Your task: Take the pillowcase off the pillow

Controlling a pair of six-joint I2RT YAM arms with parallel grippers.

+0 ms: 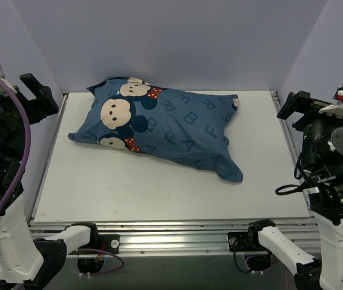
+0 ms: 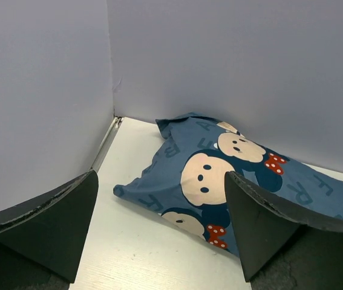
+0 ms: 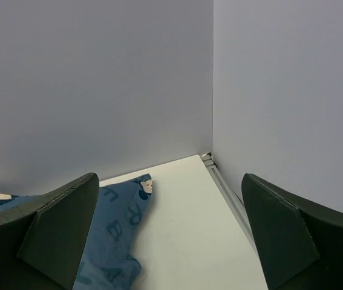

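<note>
Blue pillowcase (image 1: 159, 127) lies stuffed on the tabletop (image 1: 129, 193), ahead of the left jaws and right jaws, touching neither. Pillow judged fully inside, unseen. Both jaws stand apart, empty. Removal not begun.

I count one pillowcase (image 1: 177, 124) on one tabletop (image 1: 159, 193). On its print I make out three full mouse faces (image 2: 204, 178) and two red bows (image 2: 274, 163), and the overhead view gives me the same tally. Part of a fourth face (image 1: 235, 103) shows at the far right corner. The pillow inside is covered, so I can't count it by sight. There are two arms, the left arm (image 1: 2, 151) and the right arm (image 1: 334, 163). Each shows two fingers, the left fingers (image 2: 50, 223) and the right fingers (image 3: 56, 229), four in all. I count three walls (image 1: 171, 42).
</note>
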